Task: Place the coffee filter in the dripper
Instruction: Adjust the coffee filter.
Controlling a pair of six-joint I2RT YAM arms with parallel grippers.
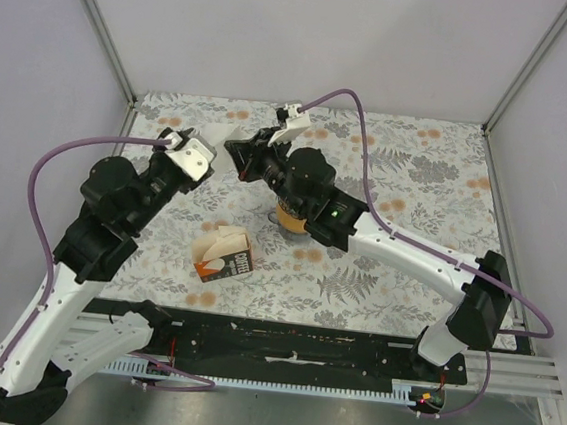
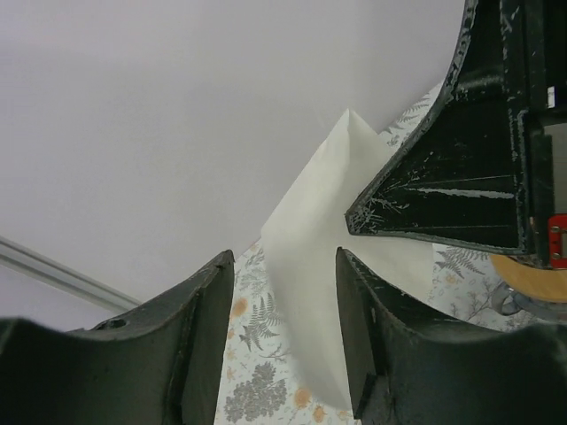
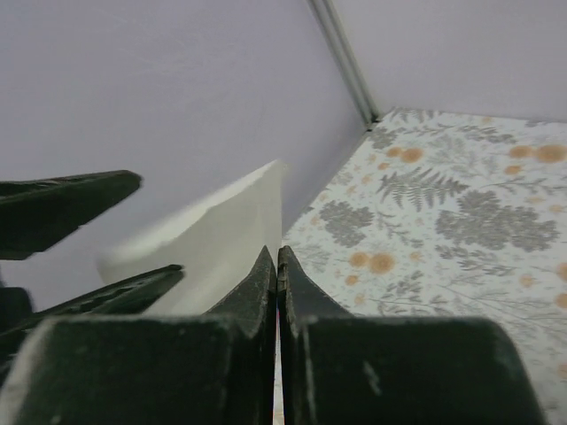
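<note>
The coffee filter [image 1: 220, 136], a thin white paper cone, hangs in the air above the back left of the table. My right gripper [image 3: 277, 257] is shut on its edge, and the paper [image 3: 221, 239] sticks out past the tips to the left. My left gripper [image 2: 283, 274] is open. The filter [image 2: 319, 248] hangs between its fingers, close to the right one. From above, the left gripper [image 1: 207, 148] and right gripper [image 1: 235, 152] face each other across the paper. I can make out only part of the dripper, as the right arm covers the rest.
A tan ring [image 1: 289, 216] shows under the right arm, and its edge [image 2: 536, 276] appears in the left wrist view. An orange, white and black COFFEE carton [image 1: 227, 257] lies to the right of the left arm. The enclosure walls stand close behind both grippers.
</note>
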